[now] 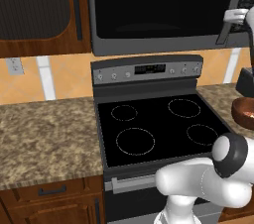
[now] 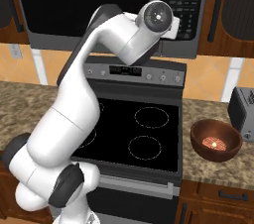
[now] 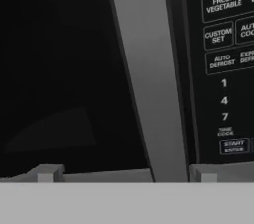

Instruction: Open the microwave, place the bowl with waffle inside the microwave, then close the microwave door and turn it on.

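**End effector spread wide at the microwave handle**

The end effector [image 3: 126, 173] stands fully open, holding nothing, its fingertips [image 3: 45, 172] straddling the grey bar handle [image 3: 144, 74] of the shut microwave door [image 1: 158, 2]. The microwave [image 2: 99, 7] hangs above the stove [image 1: 158, 124]. The bowl [image 2: 216, 140] with the waffle [image 2: 214, 143] sits on the counter [image 2: 208, 168], right of the stove, beside a toaster [image 2: 243, 111].

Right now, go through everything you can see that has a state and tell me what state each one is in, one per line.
Dark grey microwave door with black glass: shut.
Slim grey bar handle: not gripped, standing between the two finger tips.
White arm's gripper: jaws open, holding nothing.
Reddish-brown wooden bowl: upright on the granite counter right of the stove, waffle inside.
Black glass-top stove: burners dark, nothing on them.
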